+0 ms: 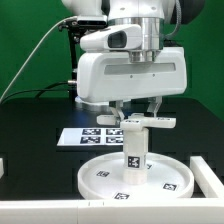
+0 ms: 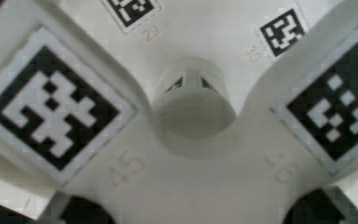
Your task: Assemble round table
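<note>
At the exterior view's left we see the black table [image 1: 30,130] in front of a green backdrop. The marker board [image 1: 88,135] lies flat on it, behind the furniture parts.

Toward the middle, the large rimmed round disc [image 1: 100,180] rests flat on the table near the front, with small square tags on its face. The short cylinder leg [image 1: 133,152] stands upright on the middle of the disc and carries a tag on its side. The cross-shaped foot [image 1: 150,121] sits level on top of the leg, and one arm reaches toward the exterior view's right.

The gripper [image 1: 139,110] hangs straight down over this stack. Its jaws are spread well apart, one on each side of the foot's middle and level with it. We see the foot's middle clamped between them, and both fingers touch the foot.

In the wrist view we look down on the white foot, with a rounded hub [image 2: 194,110] at its centre. Large black-and-white tags [image 2: 51,105] sit on either side of the hub. The dark fingertips [image 2: 83,212] show only at the picture's edge, far apart.

At the exterior view's right, a white block [image 1: 207,175] lies on the table just beside the disc's rim. We cannot tell if they touch.
</note>
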{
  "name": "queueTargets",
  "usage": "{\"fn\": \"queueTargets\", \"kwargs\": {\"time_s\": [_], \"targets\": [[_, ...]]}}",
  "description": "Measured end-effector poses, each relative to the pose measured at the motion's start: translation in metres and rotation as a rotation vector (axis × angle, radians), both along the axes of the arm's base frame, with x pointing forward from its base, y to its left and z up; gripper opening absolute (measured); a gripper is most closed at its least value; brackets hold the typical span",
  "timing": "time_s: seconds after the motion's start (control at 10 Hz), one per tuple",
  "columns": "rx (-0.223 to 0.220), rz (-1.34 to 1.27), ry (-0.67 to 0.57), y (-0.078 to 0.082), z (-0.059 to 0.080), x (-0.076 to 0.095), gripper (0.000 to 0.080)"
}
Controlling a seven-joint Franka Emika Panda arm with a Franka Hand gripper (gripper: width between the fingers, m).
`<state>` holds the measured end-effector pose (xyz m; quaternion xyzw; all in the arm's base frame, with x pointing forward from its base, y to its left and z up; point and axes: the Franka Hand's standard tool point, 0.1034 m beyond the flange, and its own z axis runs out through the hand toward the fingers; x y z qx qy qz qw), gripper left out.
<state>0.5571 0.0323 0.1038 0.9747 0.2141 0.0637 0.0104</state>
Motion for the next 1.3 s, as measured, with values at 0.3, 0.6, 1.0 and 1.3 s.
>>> {"fn": "queueTargets", "kwargs": {"time_s": [0.3,0.6,1.0,1.3], "targets": [[0.057,-0.410,-0.006,0.0093,0.0002,0.0030,0.0443],[0.155,-0.805,-0.010,0.0075,-0.0002,0.0027,0.0445],[0.228,-1.231,0.030,0.0071,-0.0010,0.0036,0.0445],[0.234,-1.259,0.034,0.0078,-0.0015,0.0033,0.0533]]}}
